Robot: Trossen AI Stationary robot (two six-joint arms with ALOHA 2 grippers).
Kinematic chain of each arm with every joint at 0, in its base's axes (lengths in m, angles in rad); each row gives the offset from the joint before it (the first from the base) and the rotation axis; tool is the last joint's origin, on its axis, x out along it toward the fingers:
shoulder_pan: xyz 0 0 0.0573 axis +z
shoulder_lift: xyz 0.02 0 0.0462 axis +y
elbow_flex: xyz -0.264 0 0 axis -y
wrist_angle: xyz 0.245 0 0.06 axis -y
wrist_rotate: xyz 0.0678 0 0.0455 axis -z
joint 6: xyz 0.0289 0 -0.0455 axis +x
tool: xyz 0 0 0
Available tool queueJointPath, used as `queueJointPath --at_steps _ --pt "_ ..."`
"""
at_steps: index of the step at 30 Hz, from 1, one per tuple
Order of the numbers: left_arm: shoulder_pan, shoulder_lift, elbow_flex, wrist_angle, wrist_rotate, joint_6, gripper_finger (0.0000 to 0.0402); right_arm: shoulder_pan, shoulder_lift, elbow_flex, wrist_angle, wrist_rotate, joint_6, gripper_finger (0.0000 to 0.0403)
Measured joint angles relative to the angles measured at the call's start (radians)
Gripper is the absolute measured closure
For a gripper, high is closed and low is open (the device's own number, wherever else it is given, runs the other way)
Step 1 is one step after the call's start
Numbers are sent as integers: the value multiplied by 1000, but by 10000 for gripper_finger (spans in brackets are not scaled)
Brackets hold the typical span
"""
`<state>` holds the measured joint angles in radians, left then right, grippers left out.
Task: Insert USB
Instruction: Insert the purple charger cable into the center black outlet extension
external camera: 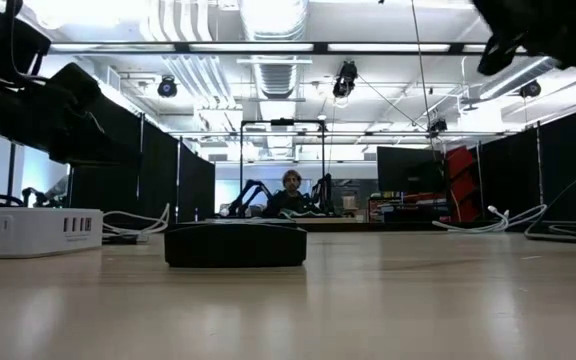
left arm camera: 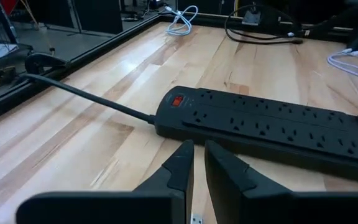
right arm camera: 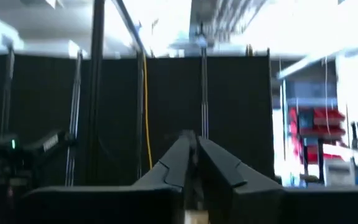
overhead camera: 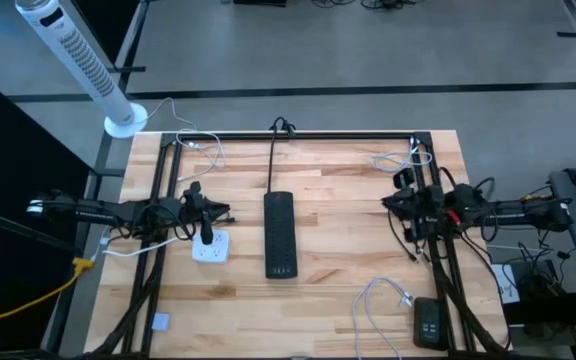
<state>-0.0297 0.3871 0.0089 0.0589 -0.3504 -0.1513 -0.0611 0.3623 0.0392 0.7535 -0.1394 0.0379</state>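
Note:
A white charger block [overhead camera: 211, 246] with USB ports [external camera: 78, 224] lies left of the black power strip [overhead camera: 280, 234]. My left gripper [overhead camera: 206, 210] hovers just beyond the charger, pointing toward the strip [left arm camera: 260, 121]. Its fingers [left arm camera: 197, 149] are almost together with nothing between the tips. A white cable [overhead camera: 143, 247] runs under that arm. My right gripper [overhead camera: 396, 203] is raised at the table's right. It points up into the room, fingers [right arm camera: 192, 140] together. My left gripper has a small metal USB plug [left arm camera: 196, 219] showing low between the roots of its fingers. Whether the fingers touch it cannot be told, because the picture's edge cuts it off.
Loose white USB cables lie at the near right [overhead camera: 383, 300], far right [overhead camera: 398, 158] and far left [overhead camera: 196, 140]. A black box [overhead camera: 428, 322] sits at the near right corner. Dark frame rails run along both sides. A person [external camera: 290, 190] sits far behind the table.

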Motion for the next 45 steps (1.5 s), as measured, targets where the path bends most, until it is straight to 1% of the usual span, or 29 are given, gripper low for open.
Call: queueJointPath --at_steps 2,4,5,8,10,12,15,16,18,21,23,26,29,32,35,39,41,45 --pt "0 0 0 1 0 -1 374 14 67 39 0 -18 7 344" --pt "0 0 0 6 0 -33 374 43 138 93 4 -57 -10 312" --pt "0 0 0 11 -1 -53 374 64 179 126 4 -76 -32 296" --pt "1 1 0 48 -24 -70 374 154 303 238 -42 -77 -148 251" --pt "2 6 0 130 -96 -44 374 222 381 336 -118 -69 -247 226" --pt "2 8 0 236 -125 -24 374 282 448 444 -231 -45 -325 207" --pt "2 8 8 383 -53 36 374 355 539 604 -458 36 -385 190" --pt "2 8 20 415 -22 65 374 373 570 656 -529 49 -383 186" --pt "2 7 61 443 25 116 374 399 633 742 -611 54 -318 180" --pt "2 14 132 447 37 160 374 418 718 841 -644 53 -205 170" --pt "2 23 167 446 37 168 374 424 774 911 -717 54 -170 164" --pt "0 45 191 445 41 150 374 430 854 1026 -960 74 -138 157" --pt "0 69 192 424 55 106 374 442 939 1127 -1192 154 -47 154" --pt "0 94 192 407 55 105 374 459 1030 1174 -1360 192 22 154" --pt "0 114 192 412 55 105 374 488 1105 1175 -1491 192 76 159" --pt "0 127 192 411 55 84 374 531 1197 1155 -1687 193 186 172" --pt "0 132 192 412 55 58 374 558 1232 1134 -1722 195 228 179" --pt "0 136 192 411 55 22 374 604 1258 1067 -1725 192 300 191"
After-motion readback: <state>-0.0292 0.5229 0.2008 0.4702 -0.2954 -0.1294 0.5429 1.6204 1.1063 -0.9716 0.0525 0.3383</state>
